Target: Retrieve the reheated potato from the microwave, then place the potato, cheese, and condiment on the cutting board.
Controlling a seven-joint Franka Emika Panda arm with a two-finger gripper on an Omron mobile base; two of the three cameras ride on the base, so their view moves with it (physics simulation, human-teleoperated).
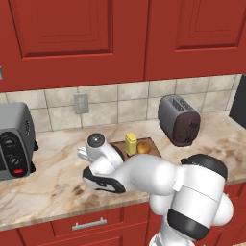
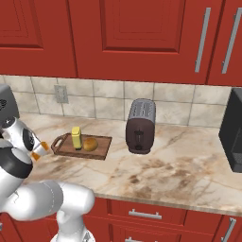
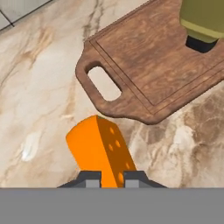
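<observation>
On the marbled desk point(image 2: 165, 165), under red cabinets point(image 2: 132, 33) and a tiled wall point(image 2: 104, 94): board point(image 3: 162, 61) carrying condiment point(image 2: 76, 137) and potato point(image 2: 90, 143), toaster point(image 2: 140, 125) to its right, microwave point(image 2: 231, 132) at far right. Beside the board's handle, tool point(image 3: 112, 178) clenched on the cheese point(image 3: 101, 151), held over bare desk.

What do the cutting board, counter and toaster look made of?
Cutting board: dark wood, matte, with visible grain and a routed groove. Counter: polished stone, probably marble, beige with brown veining. Toaster: apparently brushed grey metal around a dark brown face, though plastic can't be ruled out.
</observation>
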